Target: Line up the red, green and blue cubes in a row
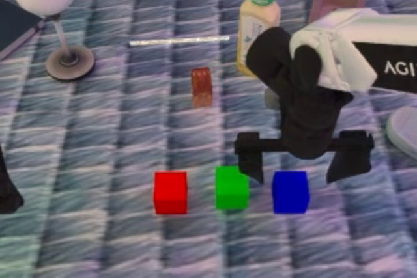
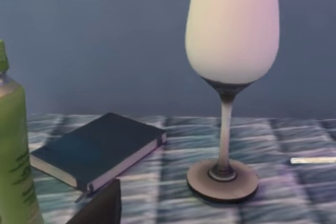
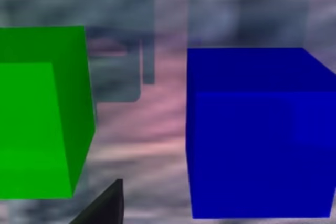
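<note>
Three cubes stand in a row near the front of the table: the red cube (image 1: pixel 171 192) on the left, the green cube (image 1: pixel 232 187) in the middle, the blue cube (image 1: pixel 290 191) on the right. My right gripper (image 1: pixel 300 159) hovers just behind the blue cube, open wide and holding nothing; one finger (image 1: pixel 251 157) is by the green cube's back corner. The right wrist view shows the green cube (image 3: pixel 39 114) and blue cube (image 3: pixel 257 135) apart, with one dark fingertip (image 3: pixel 107 205) low between them. My left arm (image 1: pixel 8 190) stays parked at the table's left edge.
A narrow reddish-brown block (image 1: pixel 201 86) stands behind the row. Farther back are a wine glass (image 1: pixel 49 4), a dark notebook (image 1: pixel 13 27), a thin silver rod (image 1: pixel 179 41) and a sauce bottle (image 1: pixel 257 21). A grey dish (image 1: pixel 404 131) lies at the right edge. A green bottle (image 2: pixel 13 156) shows in the left wrist view.
</note>
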Robot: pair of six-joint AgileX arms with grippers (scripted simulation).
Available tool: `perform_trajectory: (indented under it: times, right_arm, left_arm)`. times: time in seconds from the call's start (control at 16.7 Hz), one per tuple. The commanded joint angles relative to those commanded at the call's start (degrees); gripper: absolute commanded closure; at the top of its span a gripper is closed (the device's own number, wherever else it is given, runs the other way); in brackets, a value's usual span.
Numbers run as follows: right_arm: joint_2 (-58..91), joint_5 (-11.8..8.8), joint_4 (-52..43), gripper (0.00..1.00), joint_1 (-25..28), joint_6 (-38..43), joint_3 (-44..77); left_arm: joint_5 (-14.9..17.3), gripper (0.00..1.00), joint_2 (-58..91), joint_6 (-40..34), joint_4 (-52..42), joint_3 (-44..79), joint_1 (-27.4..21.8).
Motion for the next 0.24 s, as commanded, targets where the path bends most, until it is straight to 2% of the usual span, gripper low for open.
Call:
perform_trajectory:
  times: [0.24]
  right_arm:
    - [-2.46,-0.07,-4.87,0.00,0.26,-0.31,3.17]
  left_arm:
    - [0.00,0.00,0.00,0.00,0.00,0.00,0.00]
